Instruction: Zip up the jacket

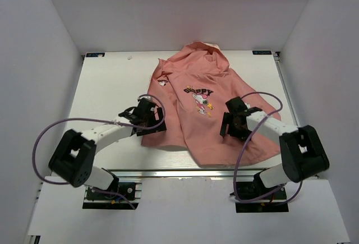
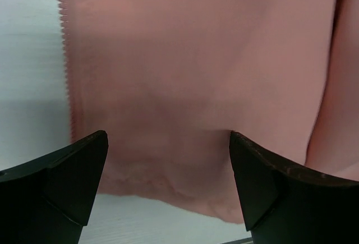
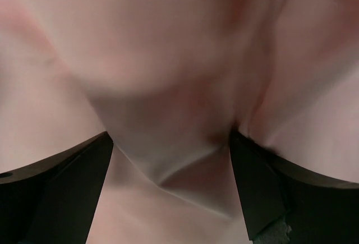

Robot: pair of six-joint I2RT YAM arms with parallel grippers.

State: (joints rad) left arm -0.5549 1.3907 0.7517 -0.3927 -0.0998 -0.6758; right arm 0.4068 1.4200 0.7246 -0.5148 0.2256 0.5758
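Top external view: the jacket (image 1: 202,106) lies spread on the white table (image 1: 106,87), right of the middle, hood (image 1: 205,53) at the far end and hem toward the near edge. The side facing up is plain salmon pink with a small cartoon print (image 1: 200,95).

No zipped seam shows anywhere on it, so the zipping looks not yet begun. The two front edges have yet to be found, brought together and closed.

The left gripper (image 1: 147,112) hangs over the hem's near-left corner, jaws wide apart and holding nothing. In the left wrist view a fine toothed edge (image 2: 63,47), probably one zipper half, runs along the cloth's left border against bare table.

The right gripper (image 1: 233,122) sits over the jacket's right part, also wide open. In the right wrist view a soft ridge of cloth (image 3: 168,160) stands between its fingers, not pinched.

The fabric looks thin, matte and limp, with shallow creases.
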